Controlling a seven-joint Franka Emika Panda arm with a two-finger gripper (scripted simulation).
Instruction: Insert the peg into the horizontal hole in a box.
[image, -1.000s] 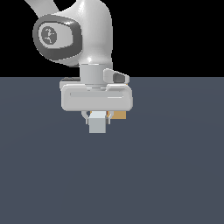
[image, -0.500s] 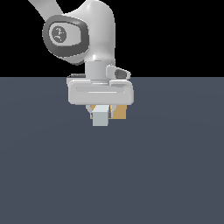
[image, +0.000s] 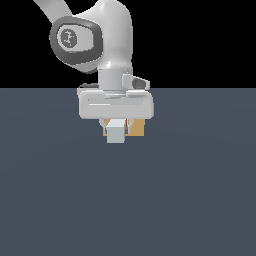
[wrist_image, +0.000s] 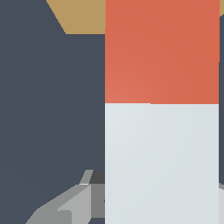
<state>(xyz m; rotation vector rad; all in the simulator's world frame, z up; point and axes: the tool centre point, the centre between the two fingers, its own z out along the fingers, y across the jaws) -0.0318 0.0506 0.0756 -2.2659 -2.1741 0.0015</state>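
Note:
My gripper (image: 116, 129) is shut on the peg (image: 116, 133), whose pale grey-white end faces the exterior camera just below the hand. Behind it stands the tan box (image: 137, 128), partly covered by the hand and the peg. In the wrist view the peg (wrist_image: 162, 162) fills much of the frame, its red-orange end (wrist_image: 162, 52) pointing toward the box (wrist_image: 81, 15), of which only a tan strip shows. One grey fingertip (wrist_image: 70, 203) shows beside the peg. The hole is hidden behind the peg.
A dark grey-blue floor (image: 200, 200) spreads around the box. The white arm (image: 107, 45) rises above the hand against a black background.
The arm, carrying the peg, has moved toward the exterior view's right and farther back, so the peg now lies closer to the box and more of the box shows.

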